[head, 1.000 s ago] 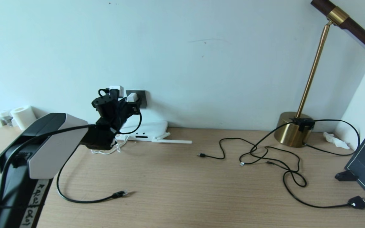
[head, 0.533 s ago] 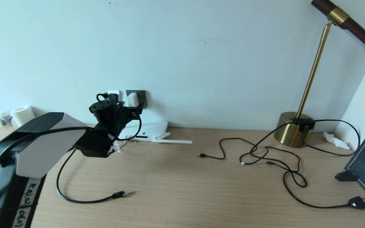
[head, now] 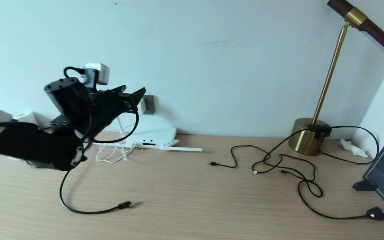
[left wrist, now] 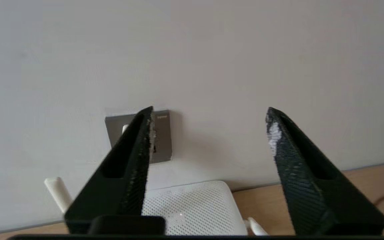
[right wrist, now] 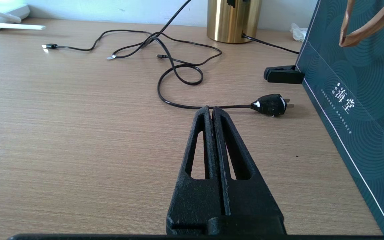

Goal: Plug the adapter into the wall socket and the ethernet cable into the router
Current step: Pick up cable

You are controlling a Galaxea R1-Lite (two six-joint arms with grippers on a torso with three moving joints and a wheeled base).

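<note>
Adapter point(head: 141, 105): white cube seated in the wall socket, mostly hidden behind the left gripper's fingertips; thin white cord hangs down the wall and loops on the desk at its back edge.
Wall socket point(head: 148, 104): dark grey plate on the wall just above the router; in the left wrist view point(left wrist: 161, 135) one black finger crosses it.
Router point(head: 153, 137): flat white box at the back edge of the desk, against the wall; one antenna lies flat on the wood to its right.
Ethernet cable point(head: 88, 210): black, loose on the desk toward the front-left; its clip end point(head: 126, 203) lies bare on the wood, well apart from the router.
Left gripper point(head: 132, 94): raised off the desk, pointing at the wall near the socket; jaws spread wide, nothing between them.
Right gripper point(right wrist: 211, 111): low over the desk's right side, jaws pressed together, empty.
Black plug point(right wrist: 271, 104): just beyond the right gripper's tips, on a thin black cord.
Lamp point(head: 309, 136): brass base at the back-right of the desk.
Dark bag point(right wrist: 352, 100): stands at the right edge.
</note>
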